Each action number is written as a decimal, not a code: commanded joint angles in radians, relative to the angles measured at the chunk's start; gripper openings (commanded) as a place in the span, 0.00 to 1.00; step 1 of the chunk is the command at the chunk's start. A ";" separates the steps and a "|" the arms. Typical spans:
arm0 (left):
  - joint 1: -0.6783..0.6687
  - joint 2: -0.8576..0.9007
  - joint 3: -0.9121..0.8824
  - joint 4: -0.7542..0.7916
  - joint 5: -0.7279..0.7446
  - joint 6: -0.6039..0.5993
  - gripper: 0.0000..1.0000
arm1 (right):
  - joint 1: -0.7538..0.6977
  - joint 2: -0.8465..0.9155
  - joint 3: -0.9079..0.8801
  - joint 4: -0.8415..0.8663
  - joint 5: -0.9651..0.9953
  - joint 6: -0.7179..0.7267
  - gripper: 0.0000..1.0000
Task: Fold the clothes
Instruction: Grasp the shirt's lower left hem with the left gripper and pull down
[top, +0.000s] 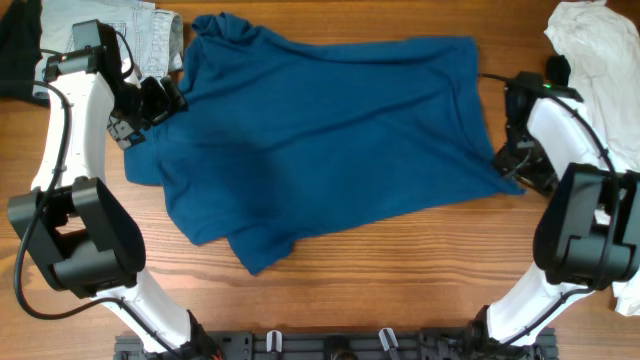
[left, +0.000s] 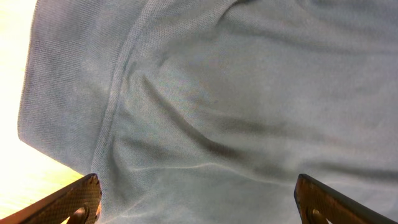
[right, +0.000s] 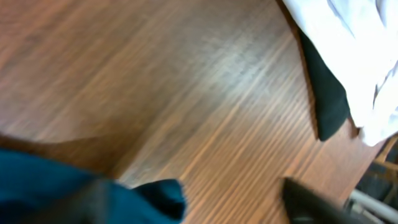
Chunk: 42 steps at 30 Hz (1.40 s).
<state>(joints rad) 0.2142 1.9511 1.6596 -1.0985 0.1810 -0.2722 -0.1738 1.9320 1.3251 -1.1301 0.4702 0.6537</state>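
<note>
While looking down from overhead, I see the large deep-blue soft cloth top lying spread across the middle of the brown wooden table, sleeves toward the left. The left gripper sits at its upper-left edge, beside a pale blue denim piece. The right gripper is at the top's right edge, below a crumpled white garment.

From the left wrist, blue cloth fills the frame, and the dark fingers stand spread wide at the bottom corners.

From the right wrist, all is blurred: blue cloth lower left, white garment upper right. That gripper's jaws stand nearly wide open.
</note>
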 joint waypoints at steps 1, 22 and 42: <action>-0.023 0.013 -0.007 -0.015 0.098 0.118 1.00 | -0.017 0.014 0.025 -0.021 -0.046 0.029 0.99; -0.453 0.013 -0.013 -0.349 0.057 0.132 0.86 | 0.002 -0.024 0.188 0.161 -0.756 -0.336 1.00; -0.479 -0.114 -0.537 -0.222 0.064 -0.097 0.04 | 0.002 -0.024 0.188 0.335 -0.756 -0.310 1.00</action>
<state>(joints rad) -0.2554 1.9392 1.1824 -1.3567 0.2405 -0.3138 -0.1749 1.9301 1.5005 -0.8066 -0.2695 0.3378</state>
